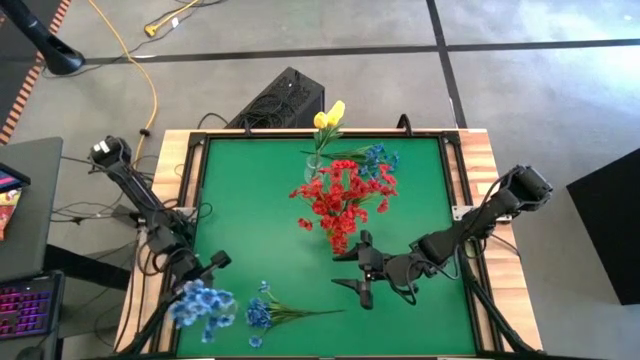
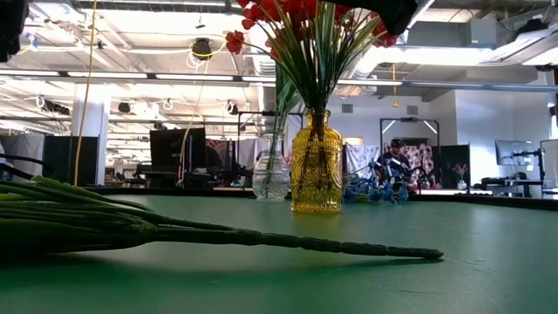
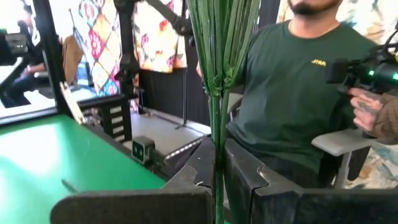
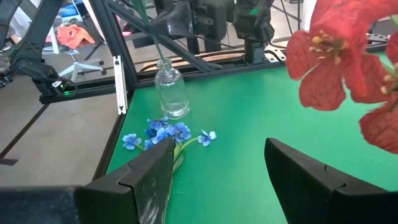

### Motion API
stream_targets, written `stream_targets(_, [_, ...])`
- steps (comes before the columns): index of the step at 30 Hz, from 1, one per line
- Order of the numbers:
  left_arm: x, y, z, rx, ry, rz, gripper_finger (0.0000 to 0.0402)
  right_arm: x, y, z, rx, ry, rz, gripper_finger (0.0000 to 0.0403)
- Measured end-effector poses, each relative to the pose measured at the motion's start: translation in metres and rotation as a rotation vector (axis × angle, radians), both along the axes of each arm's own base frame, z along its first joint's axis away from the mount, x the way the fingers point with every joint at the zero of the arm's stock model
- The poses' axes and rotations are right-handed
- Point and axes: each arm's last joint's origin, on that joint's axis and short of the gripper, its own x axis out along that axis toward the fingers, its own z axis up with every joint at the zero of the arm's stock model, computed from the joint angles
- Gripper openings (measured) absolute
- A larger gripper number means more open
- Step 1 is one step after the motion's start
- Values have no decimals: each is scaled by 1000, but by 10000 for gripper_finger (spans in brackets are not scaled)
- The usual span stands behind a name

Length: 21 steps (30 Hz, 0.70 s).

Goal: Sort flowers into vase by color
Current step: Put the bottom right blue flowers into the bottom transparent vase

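High view: left gripper (image 1: 205,272) at lower left is clamped shut on a blue spray's (image 1: 203,303) stems; right gripper (image 1: 362,268) gapes empty beside the red flowers (image 1: 340,195). Light, floppy; grip bundled stems.

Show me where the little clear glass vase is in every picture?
High view: clear vase by the green mat's top-middle edge, under the yellow flower.
Low view: just left of the amber vase.
Left wrist view: not in it.
Right wrist view: behind the blue flowers.
Shared landmark: those blue flowers beside it.
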Motion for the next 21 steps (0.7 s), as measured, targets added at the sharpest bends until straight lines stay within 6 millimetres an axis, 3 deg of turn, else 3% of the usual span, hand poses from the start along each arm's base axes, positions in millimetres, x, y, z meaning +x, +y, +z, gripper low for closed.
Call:
stream_targets(13, [3, -2, -8, -30, 132, 24, 3, 1, -1, 0, 2, -2, -5, 279])
stream_targets(21, [3, -2, -8, -42, 154, 36, 48, 4, -5, 2, 12, -19, -20, 279])
